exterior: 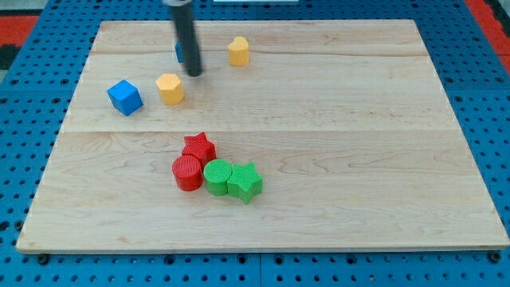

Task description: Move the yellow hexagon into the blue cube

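My tip (194, 74) comes down from the view's top, planted just right of the yellow hexagon (170, 88); blue cube (125, 97) sits left; no pincer fitted, no writing readable

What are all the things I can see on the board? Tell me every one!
blue cube: 1, blue, view's left
yellow hexagon: 1, yellow, just right of the blue cube
yellow block: 1, yellow, near the top; heart-shaped
blue block: 1, blue, mostly hidden behind the rod
red star: 1, red, middle
red cylinder: 1, red, below the red star
green cylinder: 1, green, beside the red cylinder
green star: 1, green, rightmost of the cluster
wooden board: 1, light wood
my tip: 1, dark, up-right of the yellow hexagon
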Motion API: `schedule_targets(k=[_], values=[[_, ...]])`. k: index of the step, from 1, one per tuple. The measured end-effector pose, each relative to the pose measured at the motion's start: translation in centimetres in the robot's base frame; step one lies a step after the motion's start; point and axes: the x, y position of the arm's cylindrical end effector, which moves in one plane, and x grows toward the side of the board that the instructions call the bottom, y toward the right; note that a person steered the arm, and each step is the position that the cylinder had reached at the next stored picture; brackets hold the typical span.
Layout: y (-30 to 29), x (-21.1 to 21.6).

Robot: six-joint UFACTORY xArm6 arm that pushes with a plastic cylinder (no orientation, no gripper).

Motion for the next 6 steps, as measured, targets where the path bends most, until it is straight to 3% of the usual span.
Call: schedule_targets(k=[1, 3, 4, 5, 6], values=[[1.8, 1.9], [-6.9, 4.2], [-6.1, 6.4], [-9.0, 7.2], [-6.5, 7.2]])
